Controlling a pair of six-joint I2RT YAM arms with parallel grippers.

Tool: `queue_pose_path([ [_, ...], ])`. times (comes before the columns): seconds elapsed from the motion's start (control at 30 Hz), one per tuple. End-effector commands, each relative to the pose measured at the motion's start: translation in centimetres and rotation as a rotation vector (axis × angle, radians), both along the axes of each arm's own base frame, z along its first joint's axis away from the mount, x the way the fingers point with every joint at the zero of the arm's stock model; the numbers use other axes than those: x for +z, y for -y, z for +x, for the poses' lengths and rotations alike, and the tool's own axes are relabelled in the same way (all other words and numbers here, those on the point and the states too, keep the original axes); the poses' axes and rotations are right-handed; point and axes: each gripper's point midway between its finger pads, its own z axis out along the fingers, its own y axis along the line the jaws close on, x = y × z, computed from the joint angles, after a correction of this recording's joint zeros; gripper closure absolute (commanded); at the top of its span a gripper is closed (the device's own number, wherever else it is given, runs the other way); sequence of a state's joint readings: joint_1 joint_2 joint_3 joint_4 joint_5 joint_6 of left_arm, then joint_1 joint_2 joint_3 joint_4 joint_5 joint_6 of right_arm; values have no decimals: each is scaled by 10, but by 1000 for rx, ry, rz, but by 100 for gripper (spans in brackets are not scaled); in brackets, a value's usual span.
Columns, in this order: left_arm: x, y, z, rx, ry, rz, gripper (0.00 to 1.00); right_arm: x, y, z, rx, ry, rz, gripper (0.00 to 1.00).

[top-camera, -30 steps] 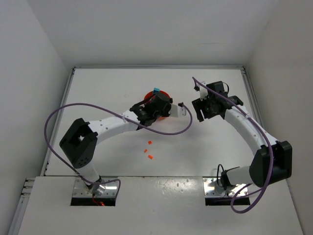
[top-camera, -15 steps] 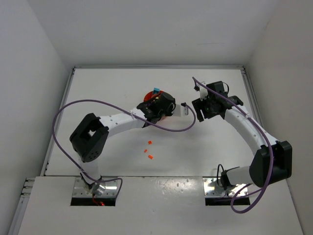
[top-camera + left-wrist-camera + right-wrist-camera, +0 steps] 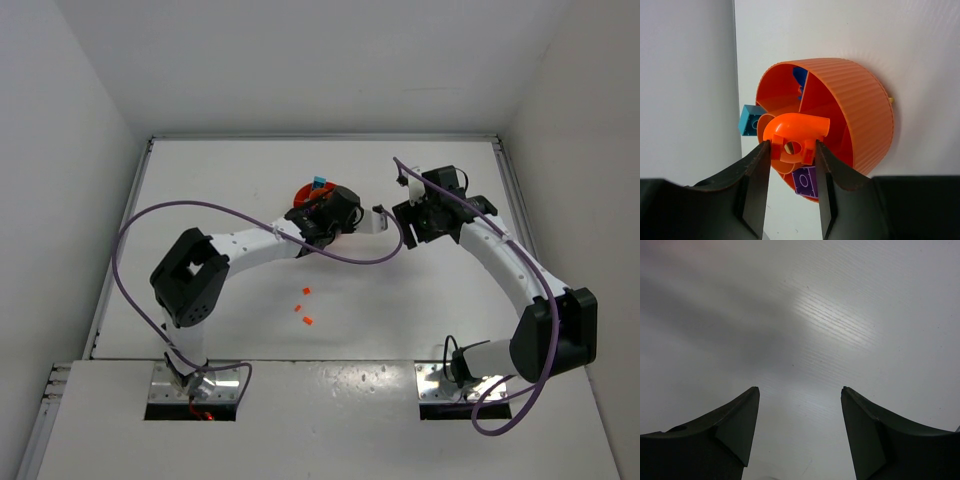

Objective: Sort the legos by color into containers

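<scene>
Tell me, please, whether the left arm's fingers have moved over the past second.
Yes. In the top view, the left fingers, holding an orange piece, have shifted slightly up and right, farther over the fixed orange dish.

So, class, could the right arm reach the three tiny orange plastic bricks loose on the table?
Probably yes: the right gripper is open, and only the left arm's purple cable hangs near the bricks.

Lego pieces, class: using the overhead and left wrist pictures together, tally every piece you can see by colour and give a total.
Small loose orange plastic pieces: 3
Curved orange plastic piece gripped by the left end effector: 1
Cyan square plastic brick: 1
Purple plastic brick: 1
Blue plastic brick: 1
Total: 7
</scene>
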State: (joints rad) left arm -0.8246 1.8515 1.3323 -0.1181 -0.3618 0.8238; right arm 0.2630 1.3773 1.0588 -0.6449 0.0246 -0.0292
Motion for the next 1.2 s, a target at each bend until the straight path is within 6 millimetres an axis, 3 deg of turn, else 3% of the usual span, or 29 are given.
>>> queue_pose_path([
  [0.0, 15, 0, 11, 44, 35, -41, 66, 12, 0, 2, -11, 41, 24, 33],
  [0.2, 15, -2, 11, 53, 40, -37, 57, 9, 1, -1, -11, 32, 22, 33],
  [0.27, 20, -2, 11, 53, 46, -44, 48, 9, 1, -1, -11, 32, 22, 33],
  [0.3, 20, -2, 11, 53, 46, -44, 39, 9, 1, -1, -11, 32, 22, 33],
  [0.33, 20, -2, 11, 53, 46, -44, 23, 9, 1, -1, -11, 32, 22, 33],
  [0.37, 24, -3, 11, 53, 52, -51, 20, 9, 1, -1, -11, 32, 22, 33],
  [0.53, 38, -7, 11, 60, 69, -88, 19, 12, 1, -1, -11, 41, 24, 33],
  [0.63, 60, -2, 5, 41, 76, -168, 25, 12, 4, 0, -20, 41, 24, 33],
  [0.73, 96, 2, -6, 20, 97, -262, 42, 14, 2, -1, -15, 48, 33, 33],
  [0.77, 103, -1, -9, 25, 99, -281, 56, 14, 2, -1, -15, 48, 33, 35],
  [0.8, 122, 0, -19, 17, 103, -342, 62, 14, 2, -1, -15, 48, 33, 36],
  [0.87, 138, -1, -32, 5, 86, -400, 73, 14, -3, -2, 3, 42, 57, 41],
  [0.9, 160, -7, -43, 15, 87, -478, 73, 13, -5, -4, 20, 32, 62, 42],
  [0.93, 167, -10, -49, 18, 74, -510, 74, 14, -13, -7, 57, 23, 96, 44],
  [1.0, 164, -17, -66, 20, 9, -540, 76, 13, -25, -13, 129, 6, 129, 48],
  [1.03, 174, -28, -75, 41, -13, -603, 76, 12, -40, -25, 199, -33, 174, 49],
  [1.07, 156, -40, -82, 76, -68, -586, 78, 7, -45, -30, 245, -62, 189, 49],
  [1.13, 147, -63, -90, 115, -141, -610, 83, 1, -65, -50, 336, -171, 278, 51],
  [1.17, 127, -73, -101, 120, -221, -580, 83, -8, -72, -56, 383, -223, 286, 51],
])
